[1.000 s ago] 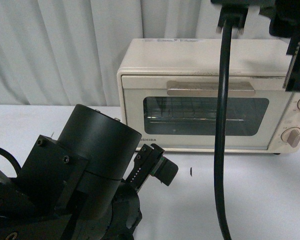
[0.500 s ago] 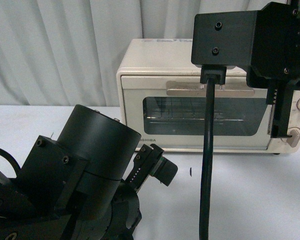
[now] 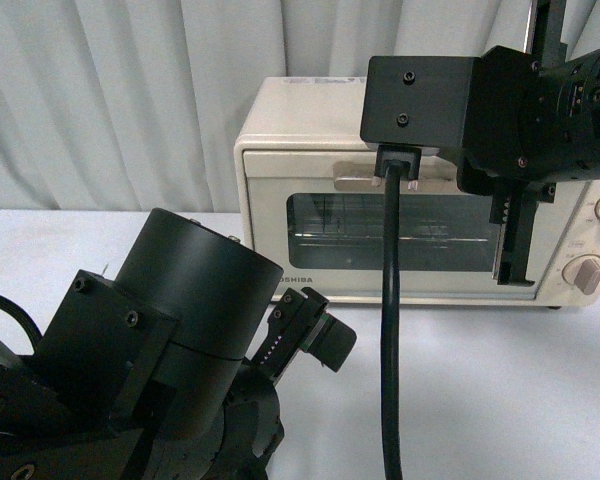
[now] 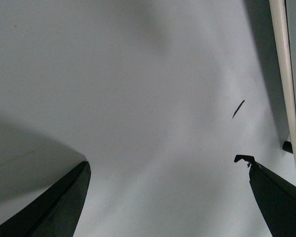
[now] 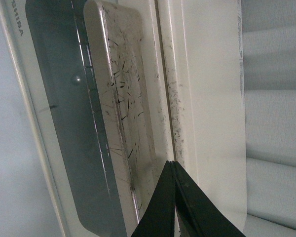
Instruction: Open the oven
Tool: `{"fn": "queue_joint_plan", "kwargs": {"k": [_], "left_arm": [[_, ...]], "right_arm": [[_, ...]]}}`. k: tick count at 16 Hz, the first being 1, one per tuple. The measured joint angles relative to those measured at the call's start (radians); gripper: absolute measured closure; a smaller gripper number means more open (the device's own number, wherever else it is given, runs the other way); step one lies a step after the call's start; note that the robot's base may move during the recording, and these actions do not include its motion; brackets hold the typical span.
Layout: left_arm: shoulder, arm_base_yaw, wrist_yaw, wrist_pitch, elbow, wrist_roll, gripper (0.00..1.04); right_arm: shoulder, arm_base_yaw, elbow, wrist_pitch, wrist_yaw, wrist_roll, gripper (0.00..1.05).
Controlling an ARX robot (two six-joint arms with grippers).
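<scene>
Pressed together, the right gripper (image 5: 170, 166) hovers above the handle (image 5: 121, 113) of the oven (image 3: 280, 170) at the desk's far edge; it should hook behind the bar and pull down evenly.

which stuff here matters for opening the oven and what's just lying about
For the job:
oven
its bar handle
right hand, shut, close to the handle

Just about:
left hand, open, idle over the table
dark fleck on the table
curtain behind
</scene>
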Motion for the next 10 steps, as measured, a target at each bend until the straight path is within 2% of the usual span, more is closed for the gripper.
{"fn": "queue_joint_plan", "kwargs": {"k": [10], "left_arm": [[0.0,0.0,0.0,0.0,0.0,0.0,0.07]], "right_arm": [[0.022,-0.02,-0.001,-0.017,-0.034,0.043,1.03]]}}
